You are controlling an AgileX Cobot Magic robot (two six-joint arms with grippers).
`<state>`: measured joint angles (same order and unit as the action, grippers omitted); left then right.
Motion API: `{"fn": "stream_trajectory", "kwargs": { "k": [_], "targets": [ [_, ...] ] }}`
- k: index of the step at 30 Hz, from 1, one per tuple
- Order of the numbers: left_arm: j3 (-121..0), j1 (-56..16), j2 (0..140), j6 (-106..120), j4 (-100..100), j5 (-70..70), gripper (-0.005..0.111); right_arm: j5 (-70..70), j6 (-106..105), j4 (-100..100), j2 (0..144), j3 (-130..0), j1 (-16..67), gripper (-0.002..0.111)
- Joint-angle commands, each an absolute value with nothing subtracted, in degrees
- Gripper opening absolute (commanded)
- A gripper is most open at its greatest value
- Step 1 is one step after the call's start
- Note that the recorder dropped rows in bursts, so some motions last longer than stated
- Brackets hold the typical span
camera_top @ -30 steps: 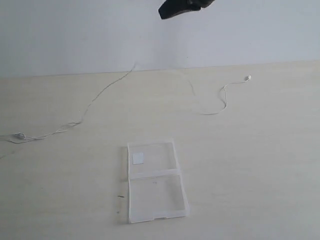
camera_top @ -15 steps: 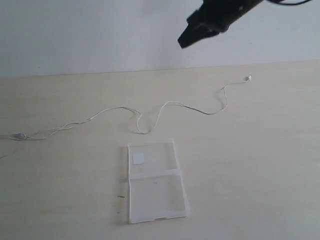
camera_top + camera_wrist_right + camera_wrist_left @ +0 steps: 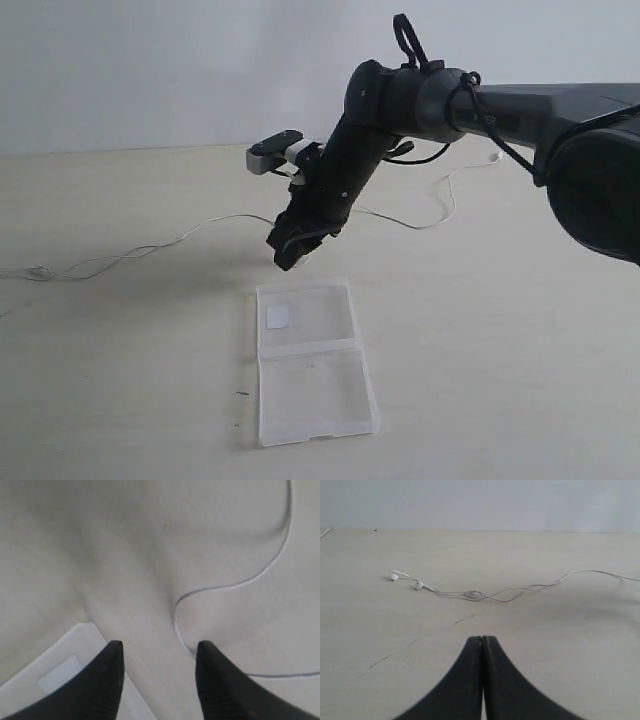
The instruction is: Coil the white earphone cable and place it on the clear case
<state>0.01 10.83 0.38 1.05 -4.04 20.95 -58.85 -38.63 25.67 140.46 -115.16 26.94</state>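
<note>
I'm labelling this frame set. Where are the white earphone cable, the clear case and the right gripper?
white earphone cable point(image 3: 419, 585): left wrist view, on one earbud.
clear case point(image 3: 312, 385): exterior view, bare panel of the nearer half.
right gripper point(image 3: 159, 647): right wrist view, midway between its open fingertips.

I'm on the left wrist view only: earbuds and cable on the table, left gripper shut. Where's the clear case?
Observer: The clear case lies opened flat on the table, with no cable on either half.
Operator: And the right gripper?
Observer: The right gripper hangs low by the case's end that bears the white sticker, on the far side of it in the exterior view.
Operator: Open or shut?
Observer: Open. A bend of the white earphone cable lies on the table just ahead of its fingertips, not gripped.
</note>
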Motion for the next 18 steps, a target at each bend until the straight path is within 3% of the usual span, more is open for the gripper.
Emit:
{"fn": "stream_trajectory", "kwargs": {
  "k": [1,18],
  "targets": [
    [0.0,10.55,0.0,1.3,-4.55,20.3,0.0,-55.37,-35.94,24.55,140.44,-115.09,27.33,0.046],
    [0.0,10.55,0.0,1.3,-4.55,20.3,0.0,-50.81,-34.6,26.95,144.25,-117.31,29.01,0.046]
  ]
}}
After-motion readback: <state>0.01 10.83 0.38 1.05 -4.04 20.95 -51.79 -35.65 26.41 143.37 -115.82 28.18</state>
